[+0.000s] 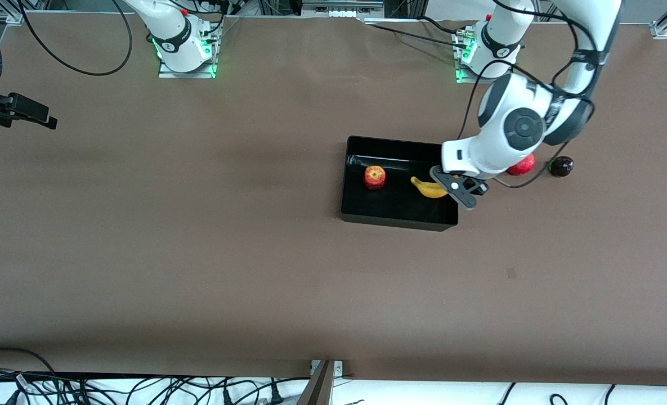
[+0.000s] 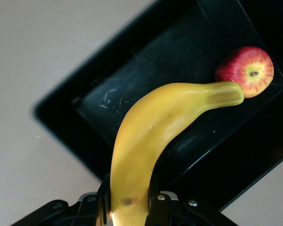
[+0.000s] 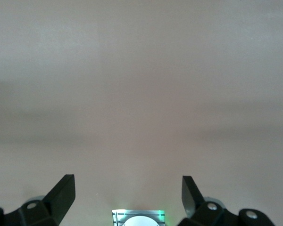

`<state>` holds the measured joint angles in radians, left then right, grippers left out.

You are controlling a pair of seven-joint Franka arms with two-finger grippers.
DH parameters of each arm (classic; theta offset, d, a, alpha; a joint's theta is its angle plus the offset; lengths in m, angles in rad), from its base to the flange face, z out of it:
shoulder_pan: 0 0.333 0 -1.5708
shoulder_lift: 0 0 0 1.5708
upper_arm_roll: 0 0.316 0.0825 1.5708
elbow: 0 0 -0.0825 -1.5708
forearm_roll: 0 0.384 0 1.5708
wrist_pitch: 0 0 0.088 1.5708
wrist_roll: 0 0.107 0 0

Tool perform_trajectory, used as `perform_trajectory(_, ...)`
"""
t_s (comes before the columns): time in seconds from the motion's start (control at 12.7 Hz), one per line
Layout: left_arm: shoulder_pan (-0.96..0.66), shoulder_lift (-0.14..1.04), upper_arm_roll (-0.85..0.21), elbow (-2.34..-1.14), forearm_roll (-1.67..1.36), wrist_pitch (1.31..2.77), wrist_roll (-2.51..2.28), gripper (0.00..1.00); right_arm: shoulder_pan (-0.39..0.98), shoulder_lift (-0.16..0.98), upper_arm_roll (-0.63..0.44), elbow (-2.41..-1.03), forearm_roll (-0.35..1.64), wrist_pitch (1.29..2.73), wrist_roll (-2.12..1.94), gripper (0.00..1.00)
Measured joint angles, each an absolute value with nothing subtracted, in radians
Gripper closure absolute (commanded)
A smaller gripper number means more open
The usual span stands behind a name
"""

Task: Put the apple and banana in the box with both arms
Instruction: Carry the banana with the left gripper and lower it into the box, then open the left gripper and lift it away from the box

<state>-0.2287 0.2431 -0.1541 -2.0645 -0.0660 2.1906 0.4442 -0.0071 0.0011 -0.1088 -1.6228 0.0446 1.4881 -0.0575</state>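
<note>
The black box (image 1: 396, 220) lies mid-table, toward the left arm's end. The red and yellow apple (image 1: 374, 176) rests inside it, at the end toward the right arm. My left gripper (image 1: 450, 188) is shut on one end of the yellow banana (image 1: 428, 189), which it holds over the box's other end. In the left wrist view the banana (image 2: 151, 136) runs out from between the fingers of the left gripper (image 2: 128, 207) toward the apple (image 2: 247, 70), above the box (image 2: 61, 117). My right gripper (image 1: 32, 115) waits open over bare table at the right arm's end, and in its own view the right gripper (image 3: 128, 188) holds nothing.
A red fruit (image 1: 523, 165), partly hidden by the left arm, and a dark round fruit (image 1: 561, 166) lie on the table beside the box toward the left arm's end. The right arm's base (image 3: 139, 217) shows between the open right fingers.
</note>
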Motion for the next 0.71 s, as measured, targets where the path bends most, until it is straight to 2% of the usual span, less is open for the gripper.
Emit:
perform_trajectory(0.24, -0.267, 0.288, -0.166, -2.11, -0.066, 2.283, 0.44, 1.0, -0.007, 0.001, -0.109, -1.623, 0.045, 1.488, -0.057, 0.0)
perform_trajectory(0.71, -0.28, 0.357, -0.167, -2.114, -0.066, 2.378, 0.44, 1.0, -0.007, 0.002, -0.109, -1.623, 0.045, 1.488, -0.057, 0.0)
